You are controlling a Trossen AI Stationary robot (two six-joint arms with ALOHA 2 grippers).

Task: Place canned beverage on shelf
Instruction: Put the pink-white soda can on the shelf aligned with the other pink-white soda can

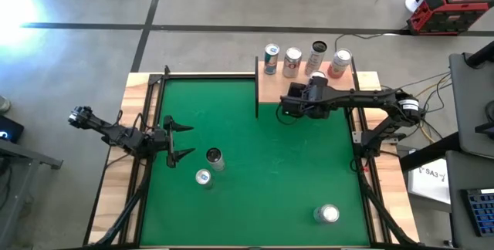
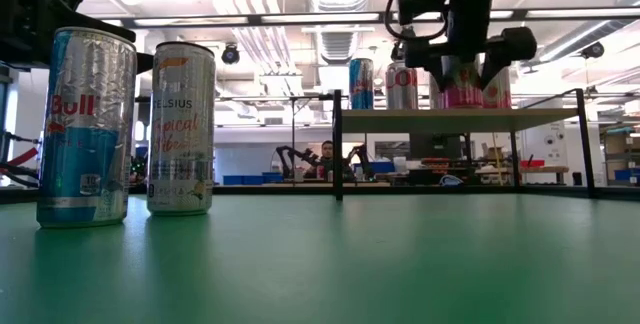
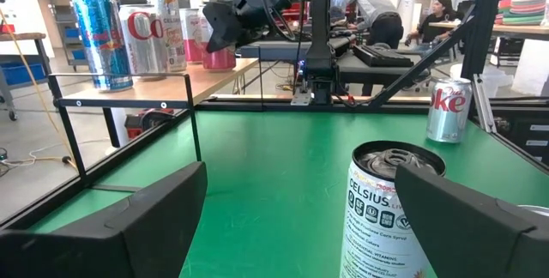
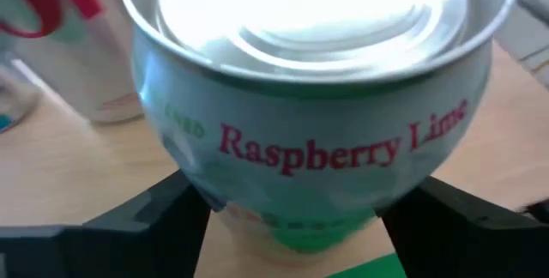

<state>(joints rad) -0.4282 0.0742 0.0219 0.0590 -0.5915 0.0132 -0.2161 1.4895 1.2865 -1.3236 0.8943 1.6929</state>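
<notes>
The pale-wood shelf [image 1: 270, 86] stands at the table's far edge on black posts. Several cans stand upright on it, among them a Red Bull [image 2: 361, 82] and a Coke [image 2: 400, 84]. My right gripper [image 2: 465, 64] is over the shelf's near part, shut on a "Raspberry Lime" can [image 4: 309, 98]. My left gripper [image 1: 182, 141] is open and empty at the table's left. A Celsius can [image 3: 390, 209] stands upright on the felt just beyond its fingers, and a Red Bull can [image 1: 203, 177] stands beside that. My right gripper has the Raspberry Lime can between its two fingers, one on each side of the lower body [image 4: 214, 201]. The fingers come slanting down from above. The can is upright, top up, over the shelf board [image 4: 69, 175] near its front edge. I cannot tell whether its base rests on the board.
A Coke can [image 1: 327, 214] stands on the felt near the front right. Black frame posts [image 2: 338, 144] rise at the shelf's corners and along the table's rims. People sit at desks in the room beyond the table.
</notes>
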